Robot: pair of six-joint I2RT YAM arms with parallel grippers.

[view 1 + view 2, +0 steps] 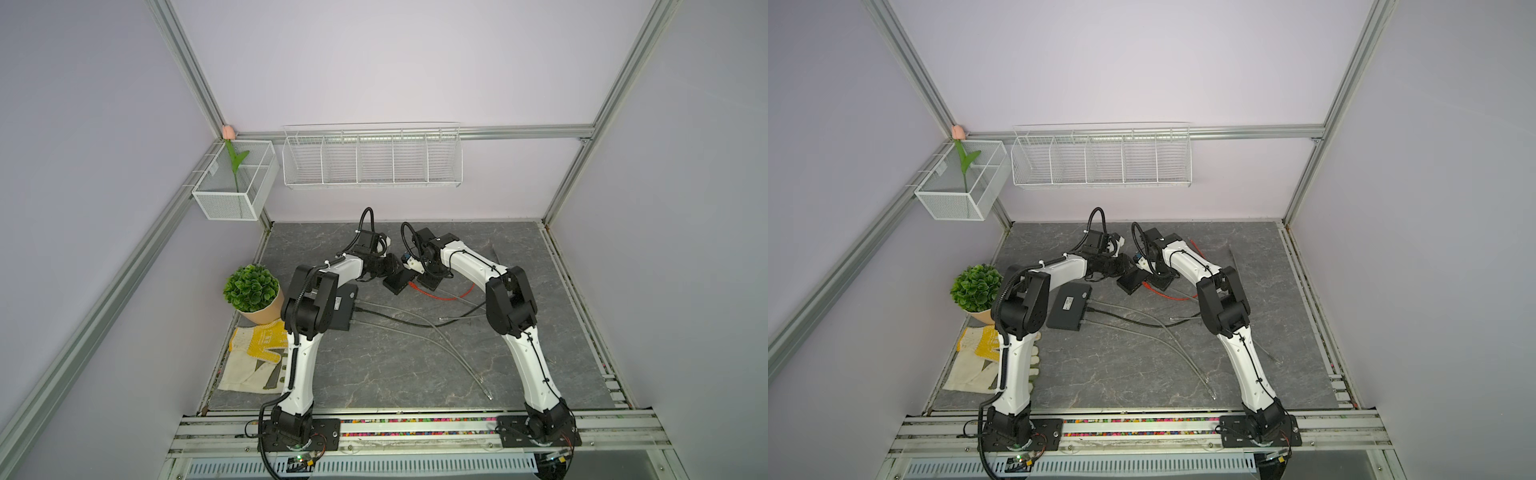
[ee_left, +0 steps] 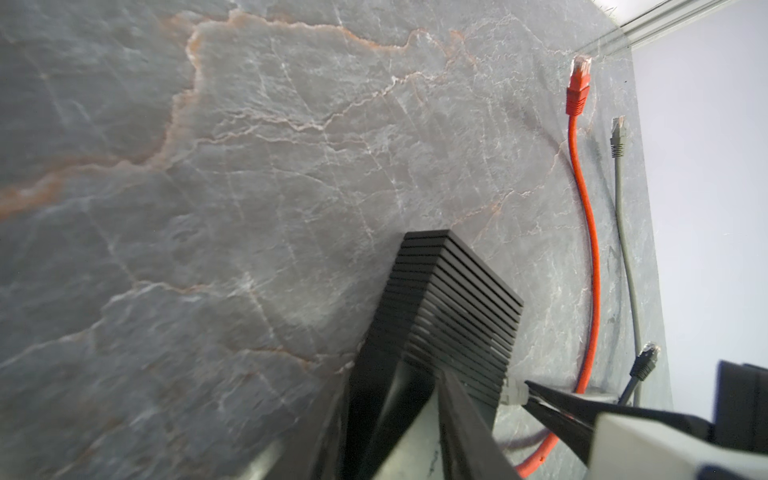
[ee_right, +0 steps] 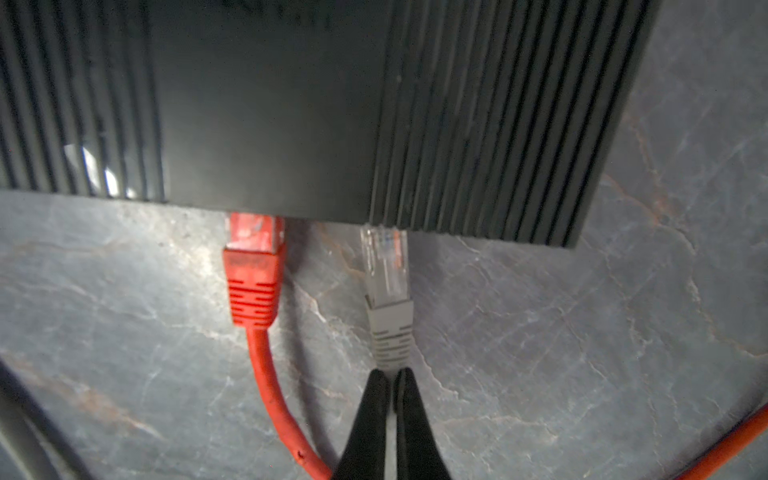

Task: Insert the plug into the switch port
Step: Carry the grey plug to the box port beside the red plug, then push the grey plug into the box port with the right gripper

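One grey plug [image 3: 384,266] sits tip-first at the switch [image 3: 291,104] port face, beside the red plug [image 3: 253,266]. Our right gripper [image 3: 392,374] pinches its boot, and our left gripper [image 2: 409,374] clamps the switch. Insertion step: we judge a straight push comes next.

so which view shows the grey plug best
Right wrist view: the grey plug sits sharp mid-frame, its tip at the switch edge, pinched by the right gripper. Left wrist shows a sliver; top views, nothing clear.

A grey marbled tabletop [image 1: 374,382] is enclosed by lilac walls [image 1: 395,62] and aluminium rails [image 1: 183,54]; a wire rack [image 1: 372,160] is hung above its far edge.
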